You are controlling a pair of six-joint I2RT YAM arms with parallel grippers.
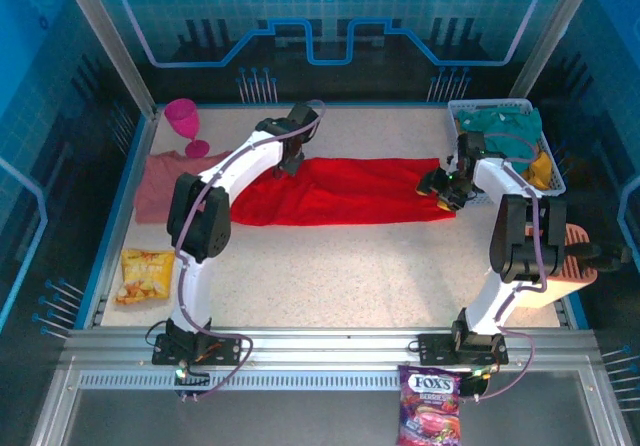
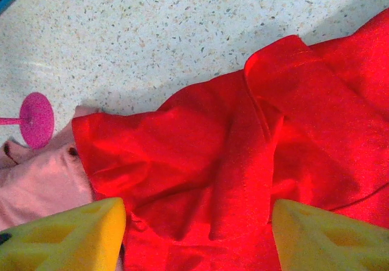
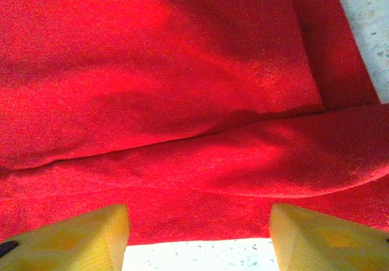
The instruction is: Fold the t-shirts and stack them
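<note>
Our left gripper (image 2: 199,209) and right gripper (image 3: 199,221) hang open and empty over each end of the red shirt (image 1: 340,191), ready to fold it. It lies along the far side of the tabletop (image 1: 350,266); the pink shirt (image 1: 158,188) lies by the left edge.

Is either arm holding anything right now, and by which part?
Nothing is held. The left gripper and the right gripper both stand open above the red t-shirt, pinching none of it.

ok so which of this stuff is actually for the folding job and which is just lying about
For the job: red t-shirt, salmon-pink t-shirt.
Lying about: pink goblet, yellow snack bag, Fox's candy bag, white basket.
</note>
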